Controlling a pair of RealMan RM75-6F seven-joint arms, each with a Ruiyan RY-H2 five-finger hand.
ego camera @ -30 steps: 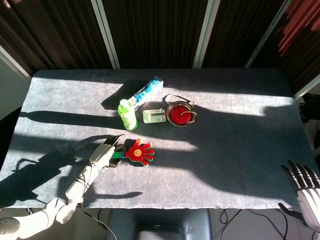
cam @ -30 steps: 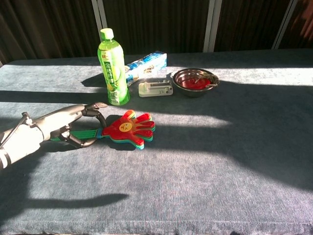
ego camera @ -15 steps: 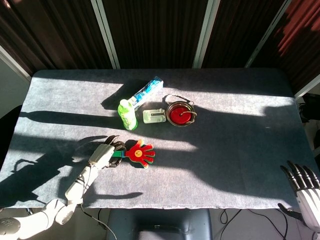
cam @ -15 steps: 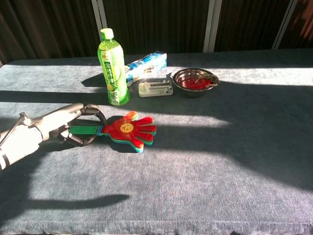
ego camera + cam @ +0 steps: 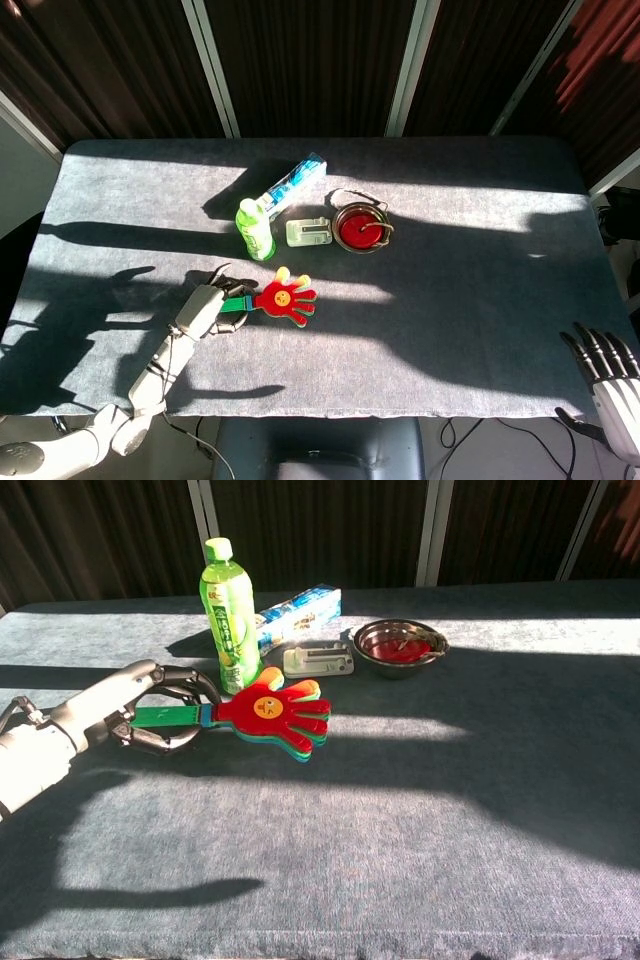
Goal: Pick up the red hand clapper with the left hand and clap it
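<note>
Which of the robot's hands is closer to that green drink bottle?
Left. The left hand grips the red hand clapper's handle just beside the green bottle; the right hand sits far off at the table's near right edge.

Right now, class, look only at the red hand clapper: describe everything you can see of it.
The red hand clapper looks like glossy plastic: a red hand-shaped paddle with a yellow round face at its centre, stacked over yellow and green paddles of the same shape, on a green handle. The left hand grips that handle. The paddles point toward the robot's right, raised above the grey table as its offset shadow suggests, just in front of the green bottle; whether it touches the bottle cannot be told.
</note>
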